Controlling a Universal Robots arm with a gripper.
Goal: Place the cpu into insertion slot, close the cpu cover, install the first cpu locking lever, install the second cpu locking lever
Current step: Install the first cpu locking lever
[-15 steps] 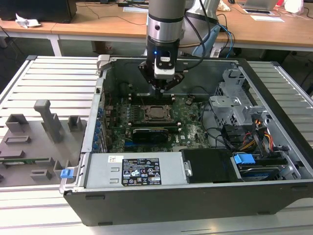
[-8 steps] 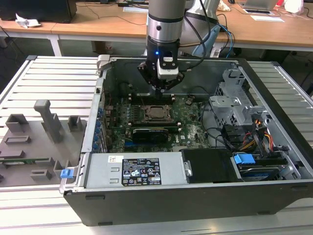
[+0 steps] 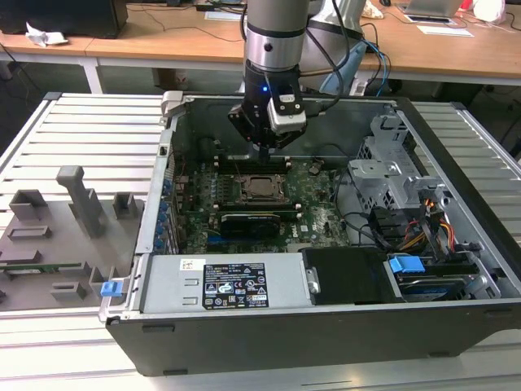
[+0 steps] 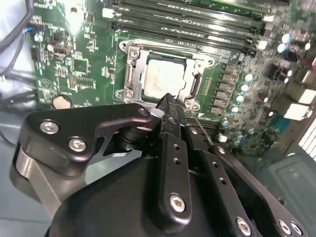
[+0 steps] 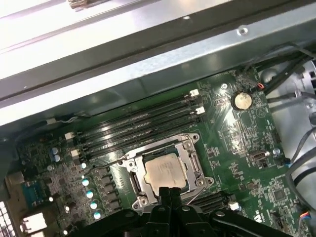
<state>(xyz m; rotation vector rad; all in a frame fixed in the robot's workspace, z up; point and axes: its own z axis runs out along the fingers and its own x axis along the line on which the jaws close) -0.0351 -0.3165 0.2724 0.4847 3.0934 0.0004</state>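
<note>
Exterior view: gripper (image 3: 264, 148) hangs above the cpu (image 3: 260, 186), mid-board inside the open case (image 3: 326, 326). The cpu lies flat in the slot (image 4: 142, 81) with the cover (image 4: 132, 74) down around it. The fingers (image 5: 168, 193) are pressed together and hold nothing, probably to make one stiff tip for pressing.

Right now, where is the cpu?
In the first wrist view the cpu lies on the green board, framed by the cpu cover, beside the long black slots and just ahead of the gripper's shut jaws.
</note>
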